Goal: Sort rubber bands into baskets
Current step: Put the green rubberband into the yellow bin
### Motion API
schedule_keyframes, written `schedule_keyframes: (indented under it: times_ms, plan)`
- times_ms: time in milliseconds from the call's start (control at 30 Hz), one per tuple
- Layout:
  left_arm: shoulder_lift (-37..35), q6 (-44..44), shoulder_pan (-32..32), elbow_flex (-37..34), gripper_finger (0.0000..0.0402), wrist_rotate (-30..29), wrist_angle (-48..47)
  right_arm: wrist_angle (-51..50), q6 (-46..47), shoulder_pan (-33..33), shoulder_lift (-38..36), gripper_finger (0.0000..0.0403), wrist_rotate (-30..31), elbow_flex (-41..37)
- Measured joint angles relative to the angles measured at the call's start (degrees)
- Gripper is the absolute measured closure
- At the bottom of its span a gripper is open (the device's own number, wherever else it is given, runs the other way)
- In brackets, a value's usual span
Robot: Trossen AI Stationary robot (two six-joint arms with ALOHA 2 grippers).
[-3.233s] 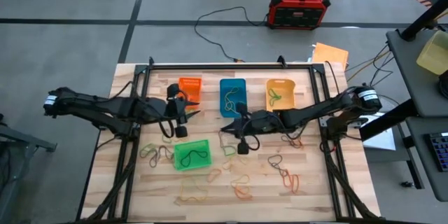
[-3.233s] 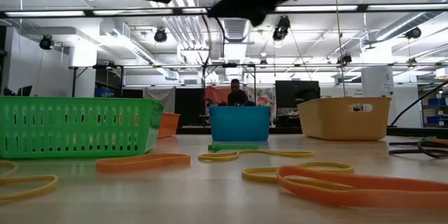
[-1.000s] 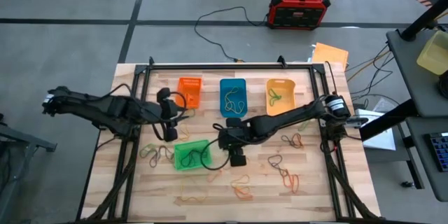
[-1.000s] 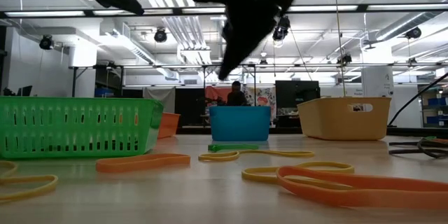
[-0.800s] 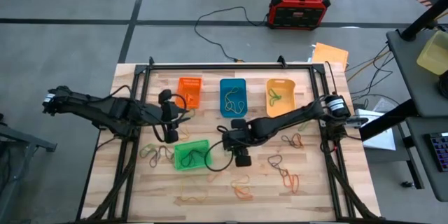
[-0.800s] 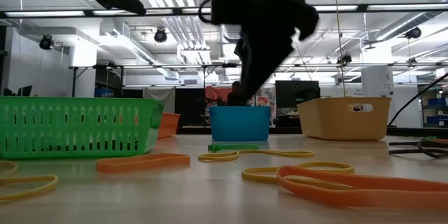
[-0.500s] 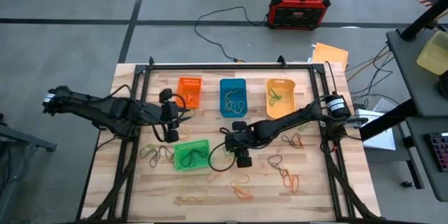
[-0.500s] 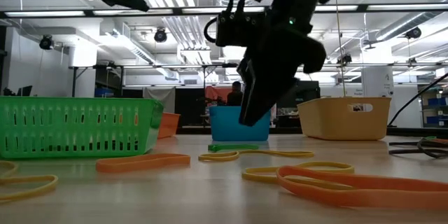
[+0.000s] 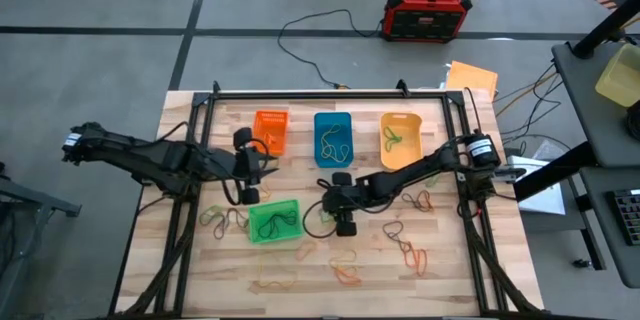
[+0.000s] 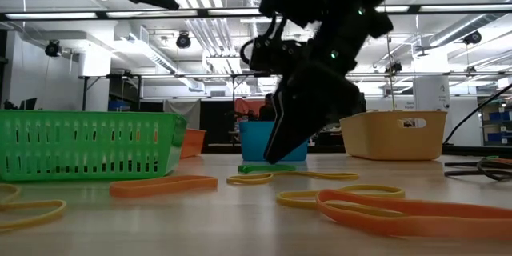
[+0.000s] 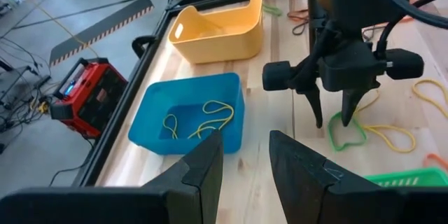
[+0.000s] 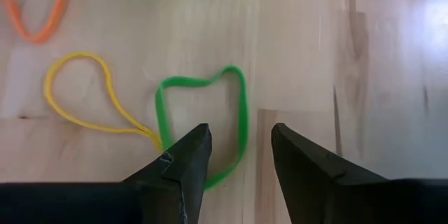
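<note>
Thin green rubber loop (image 12: 204, 128), wavy-edged

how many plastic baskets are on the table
4. The orange plastic basket, blue plastic basket and yellow-orange plastic basket stand in a row along the far side; the bright green plastic basket sits nearer the front, left of centre. None looks hidden.

Even overhead light keeps the pale wooden table (image 9: 440, 260) bright from above, with only soft, short shadows. At table height, white ceiling strip lights (image 10: 96, 14) glare and turn the dark right arm (image 10: 320, 56) into a silhouette, while the near orange rubber band (image 10: 400, 212) is blurred. The right wrist picture shows a white sheen on the planks.
</note>
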Motion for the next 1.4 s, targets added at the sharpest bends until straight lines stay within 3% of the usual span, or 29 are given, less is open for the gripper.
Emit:
schedule_keyframes:
  times_ms: [300,600,833,1133,1300,1400]
  plan:
    - [1.7,-0.5,0.0,0.0,0.0299,0.0,0.0,8.5,2.1,0.0,0.8,0.0284,0.0,-4.4]
    - [2.6,-0.7,0.0,0.0,0.0299,0.0,0.4,8.6,1.3,0.0,0.8,0.0386,0.0,-4.7]
    - [2.7,-1.4,0.0,0.0,0.0299,0.0,0.3,8.6,0.4,0.0,-0.8,0.0394,-0.2,-4.4]
    - [2.7,-2.7,0.0,0.0,0.0299,0.0,0.2,3.1,-1.9,0.5,-12.6,0.0394,1.6,-4.2]
    - [2.7,-2.7,0.0,0.0,0.0299,0.0,0.1,-5.7,-2.4,1.0,-21.2,0.0394,8.4,-4.2]
    - [2.7,-2.9,0.0,0.0,0.0299,0.1,0.1,-12.4,0.0,0.9,-25.6,0.0394,15.5,-4.2]
